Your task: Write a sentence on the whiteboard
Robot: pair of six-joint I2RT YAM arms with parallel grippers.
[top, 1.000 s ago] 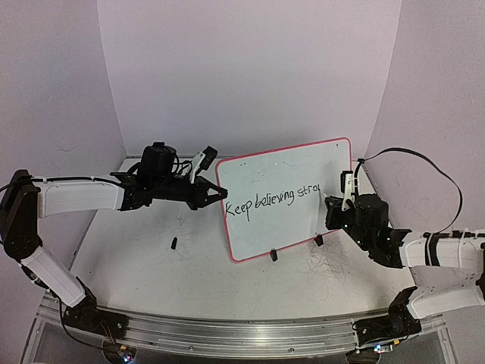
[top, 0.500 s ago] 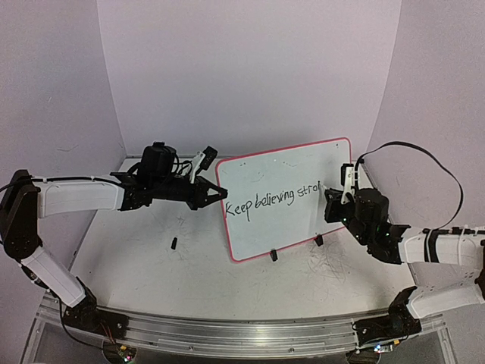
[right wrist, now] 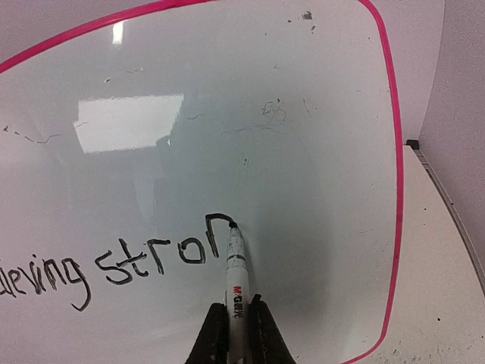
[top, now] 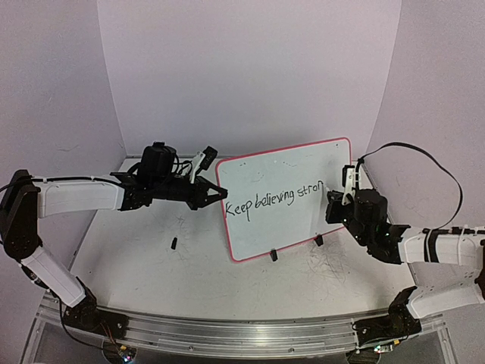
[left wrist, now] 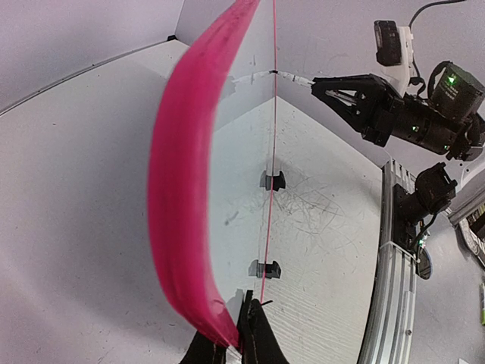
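Two claws attend one whiteboard [top: 295, 163], propped near upright on the table [top: 144, 265]. At its left rim the left claw [top: 216, 195] is clamped shut on the board. One sentence [top: 276, 200] runs rightward, reading "Keep believing stron". At the line's right end the right claw [right wrist: 235, 322] grips one marker [right wrist: 236, 265], tip touching the last letter; blank board lies further right.

The right tool [right wrist: 237, 317] gripped a marker [right wrist: 235, 262] whose tip touched the whiteboard [right wrist: 311, 114], partway through the letter after "stro" in the sentence [right wrist: 155, 262].
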